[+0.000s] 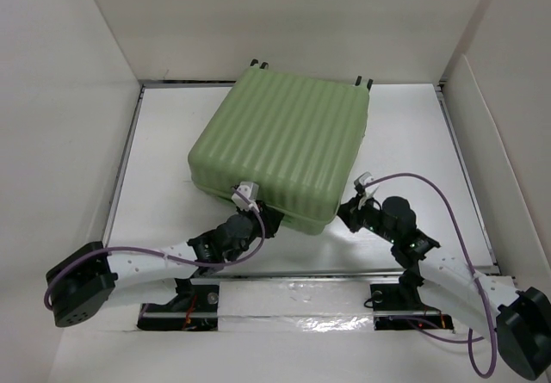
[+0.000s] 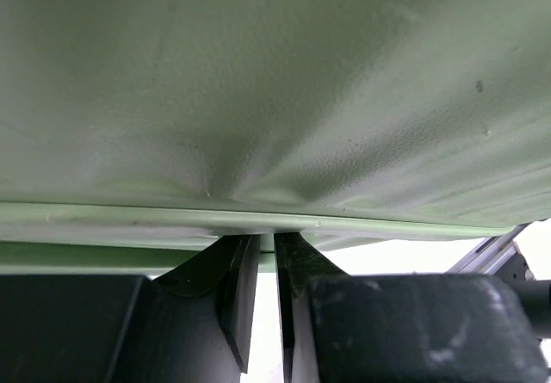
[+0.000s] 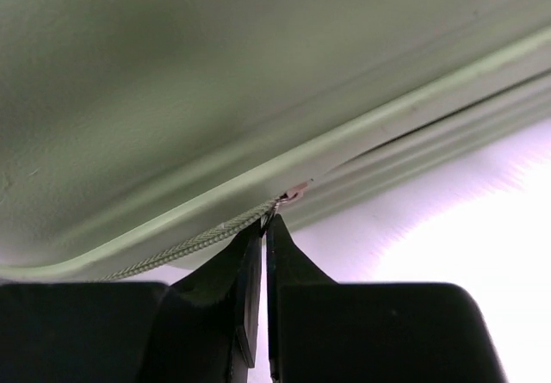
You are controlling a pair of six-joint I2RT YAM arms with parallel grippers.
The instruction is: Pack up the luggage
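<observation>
Two arms reach in from the near edge of the white tabletop [image 1: 164, 168], each ending in one pair of jaws. The left gripper [image 1: 261, 213] meets the near edge of the luggage [image 1: 284, 138]. In the left wrist view its jaws stand narrow, a thin slit of light between them, tips under the shell's lip and nothing seen held. The right gripper [image 1: 344, 211] sits at the near right corner. In its wrist view the jaws are drawn to a hairline, tips against the zipper [image 3: 189, 247] beside a small pull [image 3: 295, 194]; whether they pinch the pull cannot be told.

There is one case, light green and closed. It lies flat mid-tabletop, turned slightly askew. Its ribs run near to far, leaning left toward the near side. From above it looks almost square, so its long axis is hard to judge. Black wheels [image 1: 259, 62] show at two far corners, so the wheel end points away from the arms.
</observation>
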